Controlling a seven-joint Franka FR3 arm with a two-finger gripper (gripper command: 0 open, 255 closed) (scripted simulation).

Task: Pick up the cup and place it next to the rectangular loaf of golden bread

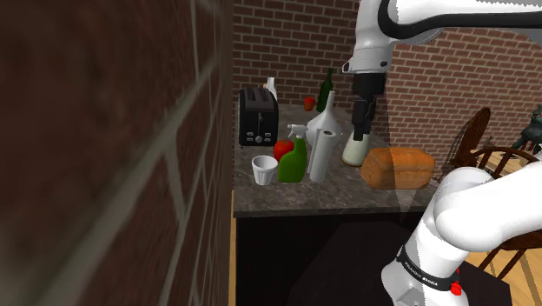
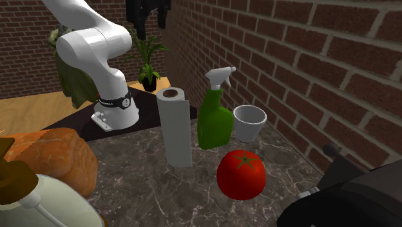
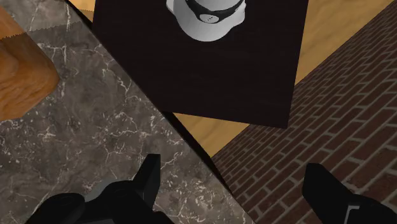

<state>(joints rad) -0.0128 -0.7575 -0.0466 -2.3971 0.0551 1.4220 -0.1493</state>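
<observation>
Your target, a white cup [image 1: 264,169], stands upright on the grey marble tabletop [image 1: 347,196]. Its mouth faces up and its long axis is vertical, with sides narrowing toward the base. No handle can be made out. In the shoulder view it sits near the tabletop's front edge, at the left end of a row of items, close to a brick wall. A green spray bottle [image 1: 293,159] stands just beside it, then a red tomato [image 1: 283,148] behind, then an upright white paper towel roll [image 1: 323,155].

The golden-brown bread loaf [image 1: 398,167] lies well apart from the cup, on the far side of the roll, its long axis running roughly along the front edge.

Your end effector [image 1: 360,130] hangs above the tabletop between the roll and the loaf, pointing down, well apart from the cup. In the wrist view its two black fingers [image 3: 149,181] stand wide apart with nothing between them, above the marble edge, the loaf off to one side.

A black toaster [image 1: 258,117] stands behind the cup.
</observation>
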